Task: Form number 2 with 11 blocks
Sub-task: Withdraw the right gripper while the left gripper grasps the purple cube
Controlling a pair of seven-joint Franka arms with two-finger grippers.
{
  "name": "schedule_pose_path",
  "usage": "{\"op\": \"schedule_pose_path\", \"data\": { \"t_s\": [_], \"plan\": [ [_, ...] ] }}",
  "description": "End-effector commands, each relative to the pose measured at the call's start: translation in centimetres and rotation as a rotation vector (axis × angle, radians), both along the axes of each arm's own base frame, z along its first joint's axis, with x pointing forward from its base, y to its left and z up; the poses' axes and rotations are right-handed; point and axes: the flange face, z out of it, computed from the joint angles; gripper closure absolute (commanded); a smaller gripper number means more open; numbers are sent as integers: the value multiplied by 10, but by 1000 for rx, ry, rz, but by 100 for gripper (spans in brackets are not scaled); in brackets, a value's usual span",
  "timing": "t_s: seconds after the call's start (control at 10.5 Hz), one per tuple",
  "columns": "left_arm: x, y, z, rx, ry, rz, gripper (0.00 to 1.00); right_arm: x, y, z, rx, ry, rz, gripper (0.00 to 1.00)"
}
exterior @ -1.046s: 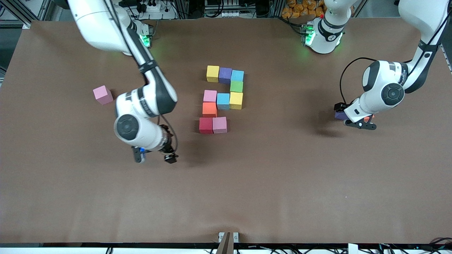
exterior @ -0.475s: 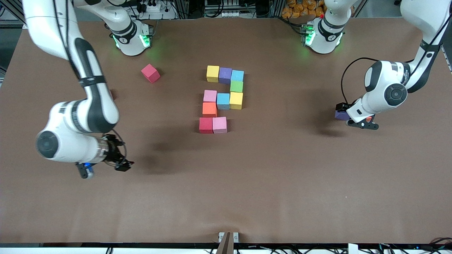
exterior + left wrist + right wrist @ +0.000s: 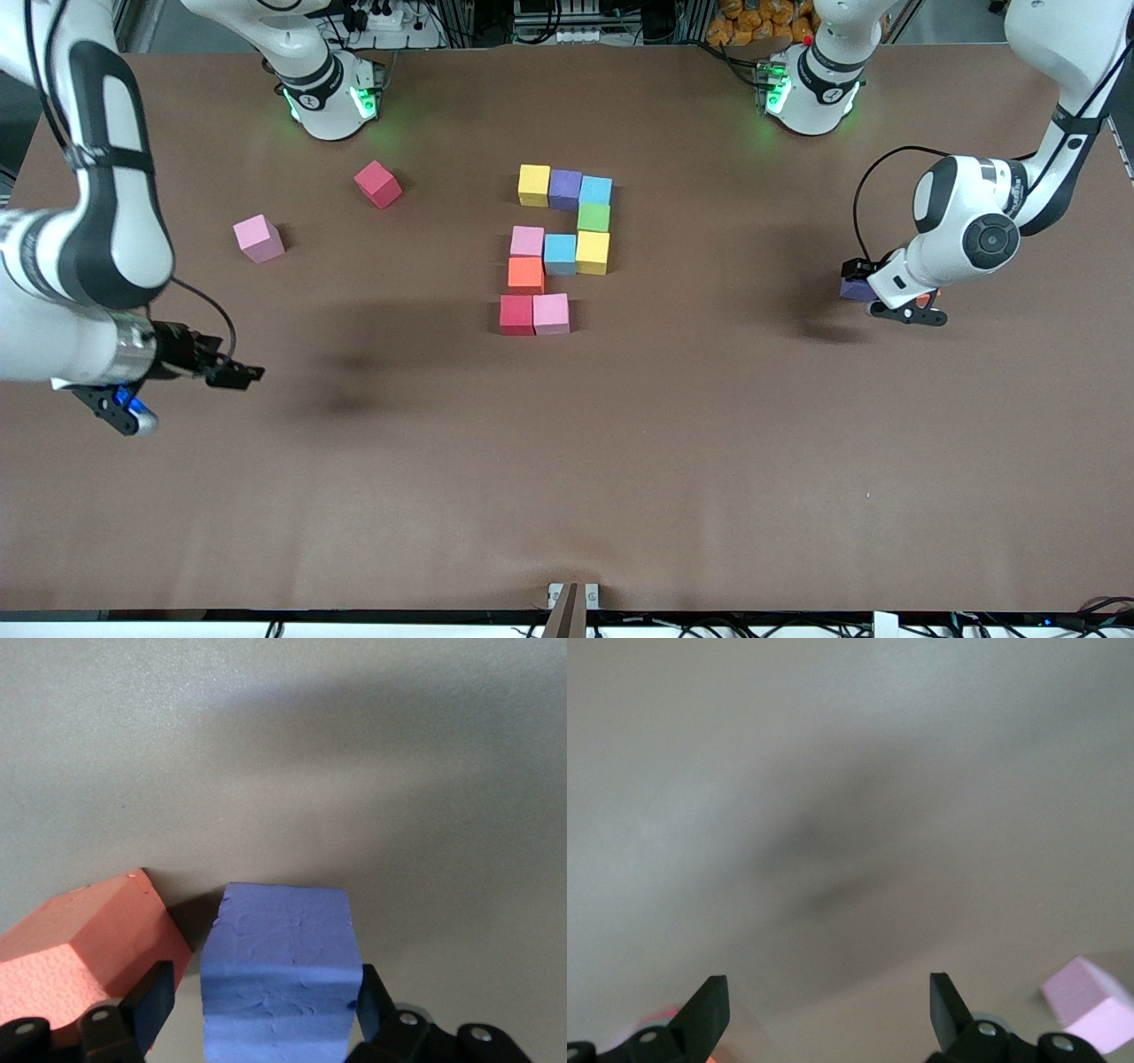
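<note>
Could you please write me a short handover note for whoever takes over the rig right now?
Left gripper: down at the table toward the left arm's end, fingers either side of a purple block but not yet shut on it; an orange block lies beside it.
Right gripper: open, empty, over bare table at the right arm's end.
Done: ten blocks of the number 2 are laid; its bottom row has only two.
Left: one block to finish that row. Spare pink block and red block lie toward the right arm's end.
</note>
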Motion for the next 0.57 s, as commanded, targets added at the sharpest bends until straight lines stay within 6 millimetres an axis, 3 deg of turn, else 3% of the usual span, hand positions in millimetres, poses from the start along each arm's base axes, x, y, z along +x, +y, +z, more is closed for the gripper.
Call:
{"op": "schedule_pose_path", "data": {
  "t_s": [0.0,0.19,0.48],
  "plan": [
    [2,2,-5,1,1,-8,14,-46,13,48,4,-66,179,0],
    [3,1,-7,-3,2,-6,21,-57,43,89,-141,-128,313,0],
    [3,1,-11,-9,7,-5,34,-75,57,137,-148,-192,339,0]
  ]
}}
